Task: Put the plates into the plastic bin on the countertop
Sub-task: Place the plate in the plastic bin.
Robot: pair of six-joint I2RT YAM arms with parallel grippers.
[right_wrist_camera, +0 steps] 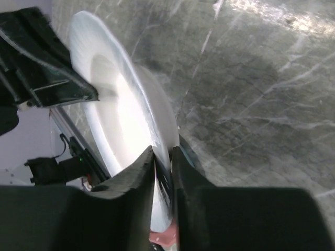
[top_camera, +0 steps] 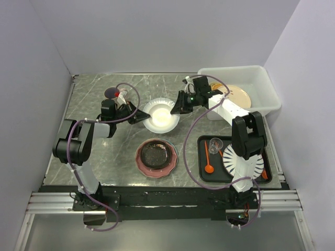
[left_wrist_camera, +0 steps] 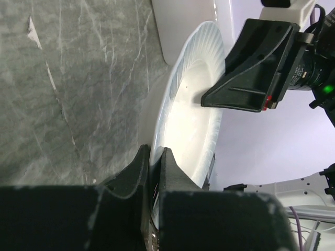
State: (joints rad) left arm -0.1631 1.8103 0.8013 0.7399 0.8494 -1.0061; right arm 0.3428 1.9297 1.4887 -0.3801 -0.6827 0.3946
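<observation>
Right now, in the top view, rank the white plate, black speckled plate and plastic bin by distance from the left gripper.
1. The white plate, pinched at its left rim by the left gripper.
2. The black speckled plate, front centre.
3. The plastic bin, back right corner.

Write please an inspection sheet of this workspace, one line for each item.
Surface: countertop, marbled, scratched.
Job's things: white plate held at opposite rims; cream plate in the bin; black plate stacked on pink plate.
Clutter: tray with striped plate, spoon, glass; small dark object far left.
Grippers: left gripper and right gripper both shut on the white plate.
Cables: purple cables loop off both arms.
Surroundings: plain walls.
</observation>
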